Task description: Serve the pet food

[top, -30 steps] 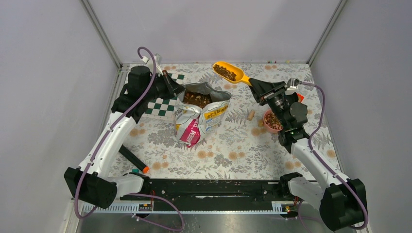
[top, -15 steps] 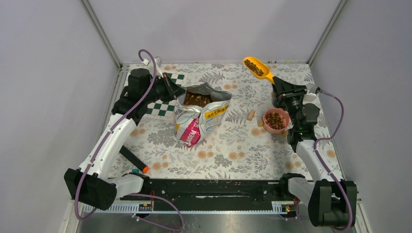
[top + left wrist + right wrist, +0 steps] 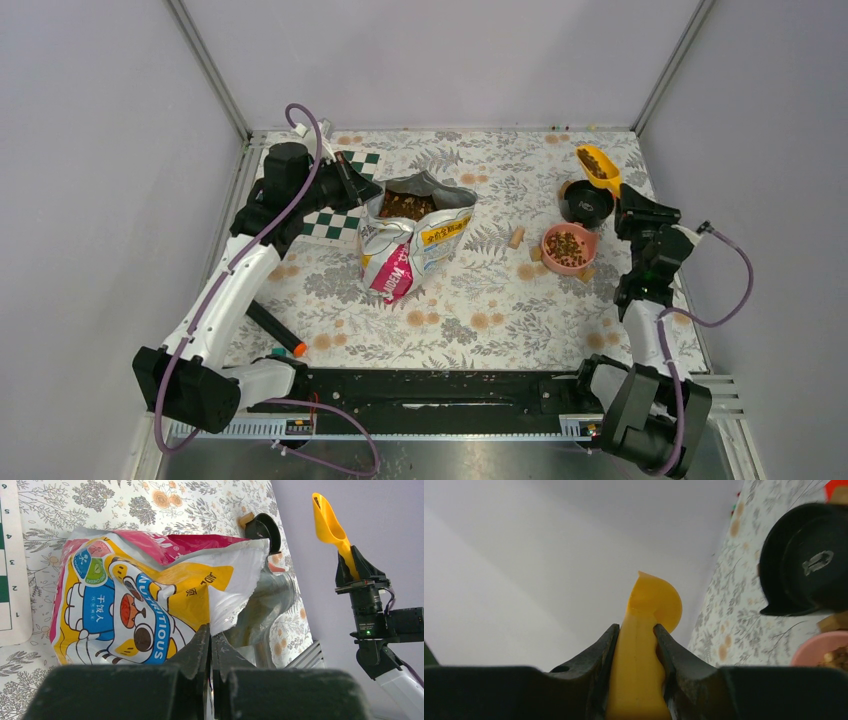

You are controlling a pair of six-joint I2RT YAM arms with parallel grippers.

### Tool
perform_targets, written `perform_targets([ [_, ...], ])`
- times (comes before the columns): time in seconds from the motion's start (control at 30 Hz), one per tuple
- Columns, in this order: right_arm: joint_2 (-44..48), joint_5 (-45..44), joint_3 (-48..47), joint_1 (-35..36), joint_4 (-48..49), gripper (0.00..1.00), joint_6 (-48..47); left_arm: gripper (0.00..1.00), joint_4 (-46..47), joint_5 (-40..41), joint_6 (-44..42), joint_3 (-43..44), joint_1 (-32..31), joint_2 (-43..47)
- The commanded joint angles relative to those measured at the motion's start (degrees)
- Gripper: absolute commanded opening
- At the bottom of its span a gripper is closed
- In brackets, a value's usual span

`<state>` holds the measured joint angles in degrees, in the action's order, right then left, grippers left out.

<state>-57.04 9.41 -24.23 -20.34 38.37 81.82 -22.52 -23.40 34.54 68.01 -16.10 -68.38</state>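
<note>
Now I'm holding the scoop point(image 3: 329, 522) of pet food point(image 3: 592, 166) in my right gripper point(image 3: 636, 632), upper right, while my left gripper point(image 3: 210, 636) is pinching the bag point(image 3: 125, 600) rim.

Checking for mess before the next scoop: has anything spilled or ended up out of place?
Yes: tan cork-like pieces lie loose on the tablecloth beside the pink bowl, odd strays near the food. The kibble itself shows no visible spill.

Count: one food bag point(image 3: 415, 235), one yellow scoop point(image 3: 597, 163), one pink bowl point(image 3: 568, 248), one black dish point(image 3: 586, 203). Four cork pieces point(image 3: 516, 237) visible. One checkered mat point(image 3: 335, 218), one marker point(image 3: 273, 329).
</note>
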Motion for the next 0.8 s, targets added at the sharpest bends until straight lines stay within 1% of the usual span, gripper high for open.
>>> perform_targets([
  [0.0,2.19,-0.50,-0.49,-4.82,-3.80,0.00,-4.96,0.00,-1.01,-0.95,-0.57,-1.01,0.37,1.34],
  [0.13,-0.06,1.21,-0.73,-7.14,-5.03,0.00,-7.51,0.00,-1.22,-0.81,-0.71,-0.87,0.46,1.04],
  [0.33,-2.70,1.31,-2.42,-7.33,-7.38,0.00,-11.28,0.00,-1.19,-0.90,-0.90,-1.26,0.48,0.94],
  [0.57,-1.71,-2.77,-7.33,-7.30,-19.15,0.00,-19.07,0.00,-0.83,-1.50,-0.75,-1.57,1.07,0.60],
  [0.77,-2.09,-4.61,-11.23,-7.19,-23.71,0.00,-23.24,0.00,-1.44,-1.37,-1.17,-1.38,1.15,0.07],
])
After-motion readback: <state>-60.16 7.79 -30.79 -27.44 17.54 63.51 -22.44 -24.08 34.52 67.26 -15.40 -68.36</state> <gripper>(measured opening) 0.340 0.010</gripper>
